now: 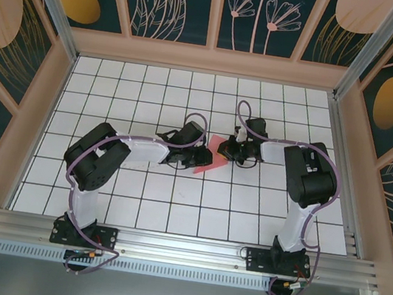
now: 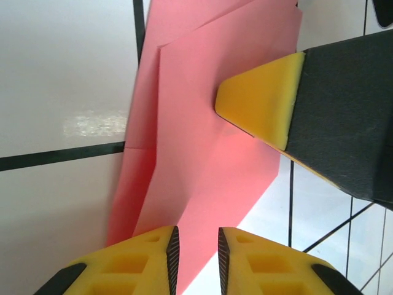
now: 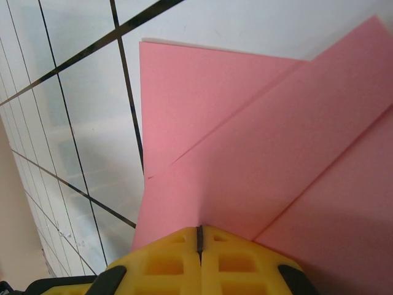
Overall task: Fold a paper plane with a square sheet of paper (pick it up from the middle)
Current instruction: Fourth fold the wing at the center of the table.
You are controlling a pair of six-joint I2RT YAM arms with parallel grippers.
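Pink-red and thin, the sheet of paper point(image 1: 205, 161) lies on the white gridded desk point(image 1: 136, 198) near its middle, between the tips of the two arms. It is partway to a plane, not a flat square. The left wrist view shows one layer of the paper point(image 2: 202, 153) lying over another, with straight folded edges running down its left side. In the right wrist view, slanted flap edges cross the paper point(image 3: 276, 153) roughly side by side.

I judge that the first folds are made. The shape is broad and loose, though, with no slim body, sharp nose or raised wings that I can make out. The narrowing folds and the centre crease look to be what is left.

The right jaws are nearly closed, most likely with paper pinched between them. Their yellow tip point(image 2: 264, 101) rests on top of the paper and seems to pin it down.

The left jaws stand a narrow slit apart at the paper's edge, fingertips point(image 2: 147, 258) just over it. The paper shows beyond the slit rather than caught in it, so I take them to be holding nothing, though the close view leaves some doubt
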